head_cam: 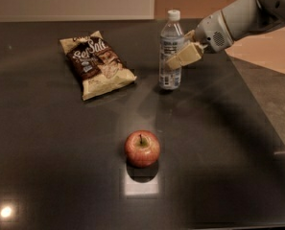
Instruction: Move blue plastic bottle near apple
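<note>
The blue plastic bottle (170, 42) is held upright at the back of the dark table (60, 152), with its white cap on. The apple (142, 148) sits alone nearer the front, well apart from the bottle. My gripper (176, 54) reaches in from the right and is at the bottle's right side at label height, with its tan end overlapping the bottle. The bottle's base is just above the table.
A chip bag (98, 63) lies flat to the left of the bottle. The table's right edge (257, 104) runs diagonally under my arm (238, 20), with the floor beyond it. A bright light reflection shows at the front left (5, 212).
</note>
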`<action>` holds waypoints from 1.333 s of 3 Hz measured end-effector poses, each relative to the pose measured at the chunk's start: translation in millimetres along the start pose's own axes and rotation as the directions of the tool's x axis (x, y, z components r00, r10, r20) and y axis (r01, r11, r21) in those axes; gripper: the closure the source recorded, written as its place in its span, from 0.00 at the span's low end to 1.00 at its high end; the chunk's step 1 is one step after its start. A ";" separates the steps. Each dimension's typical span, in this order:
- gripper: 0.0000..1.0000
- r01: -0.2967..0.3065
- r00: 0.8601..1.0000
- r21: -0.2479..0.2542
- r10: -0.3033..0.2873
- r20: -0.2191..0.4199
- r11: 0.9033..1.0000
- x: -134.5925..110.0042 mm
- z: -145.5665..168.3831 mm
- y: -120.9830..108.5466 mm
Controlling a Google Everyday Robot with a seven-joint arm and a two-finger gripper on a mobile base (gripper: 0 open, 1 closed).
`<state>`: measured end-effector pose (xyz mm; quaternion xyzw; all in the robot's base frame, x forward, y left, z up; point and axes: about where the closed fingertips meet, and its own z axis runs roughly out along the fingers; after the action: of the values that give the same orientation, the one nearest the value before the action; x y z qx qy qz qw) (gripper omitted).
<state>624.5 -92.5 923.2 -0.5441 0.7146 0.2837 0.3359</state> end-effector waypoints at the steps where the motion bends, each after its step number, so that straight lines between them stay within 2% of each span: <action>1: 1.00 0.036 0.999 -0.097 -0.036 0.005 0.995 5.4 -7.1 41.7; 2: 1.00 0.063 0.998 -0.169 -0.062 0.012 0.984 12.0 -10.6 79.7; 3: 1.00 0.081 0.997 -0.204 -0.080 0.011 0.976 22.4 -15.4 109.3; 4: 0.77 0.120 0.993 -0.220 -0.120 0.015 0.968 36.7 -18.9 135.6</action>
<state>483.3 -95.1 911.3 -0.6201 0.6442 0.3407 0.2905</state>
